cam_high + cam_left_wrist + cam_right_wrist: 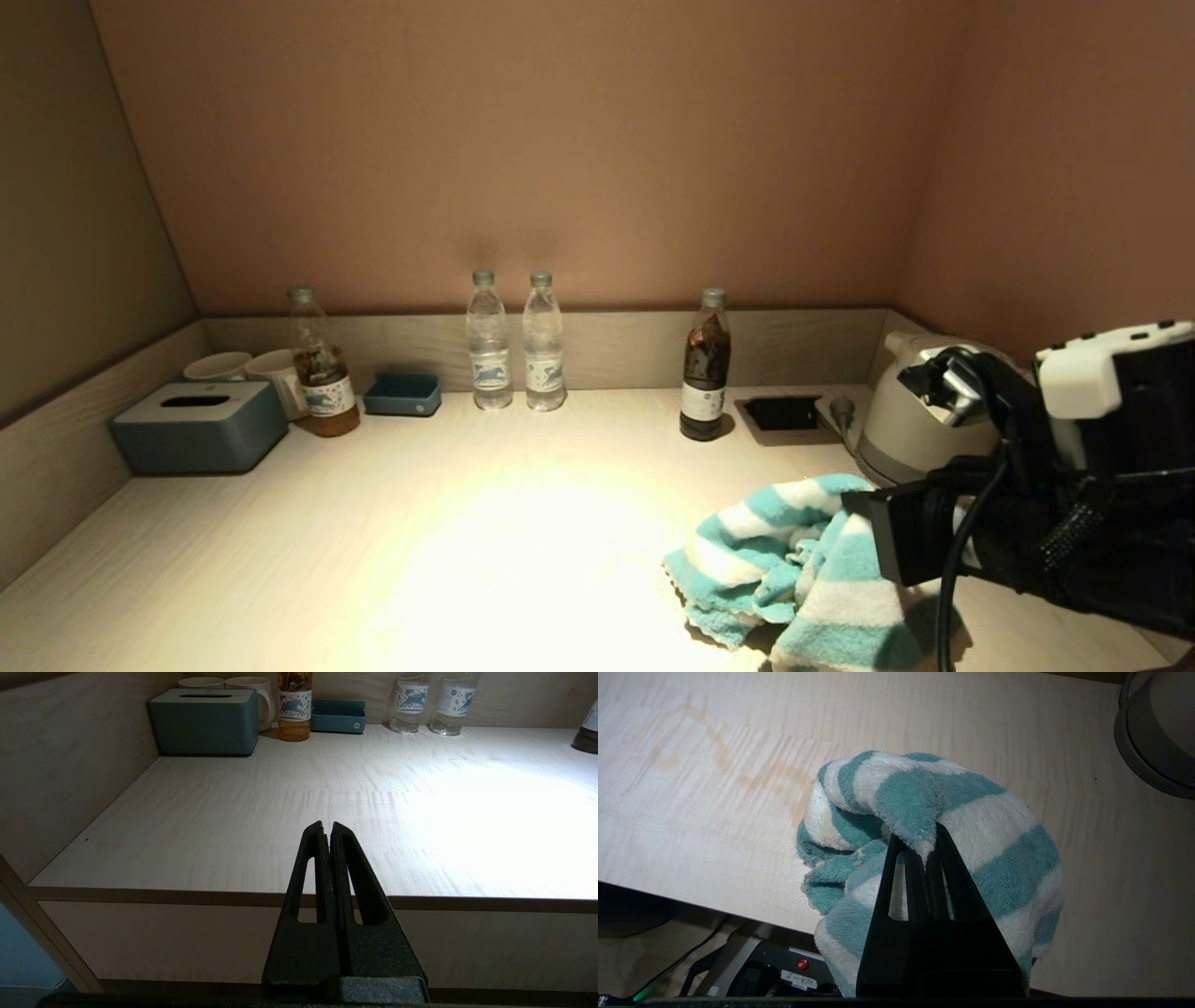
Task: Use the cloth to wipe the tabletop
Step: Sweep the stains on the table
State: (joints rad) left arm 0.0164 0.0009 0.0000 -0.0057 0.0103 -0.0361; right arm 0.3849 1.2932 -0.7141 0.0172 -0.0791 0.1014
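Observation:
A teal-and-white striped cloth [794, 569] lies bunched on the pale wooden tabletop [467, 560] at the front right, partly hanging over the front edge. My right gripper [922, 844] is shut on a fold of the cloth [901, 793]; in the head view the right arm [1027, 485] covers its fingers. A faint brownish streak [719, 756] marks the tabletop beside the cloth. My left gripper [326, 828] is shut and empty, held off the table's front edge on the left side.
A kettle [920, 420] stands right behind the cloth, next to a socket recess [784, 413]. Along the back wall are a dark bottle [705, 369], two water bottles [490, 345], a tea bottle [322, 373], a blue tray [403, 394], mugs [247, 369] and a tissue box [201, 425].

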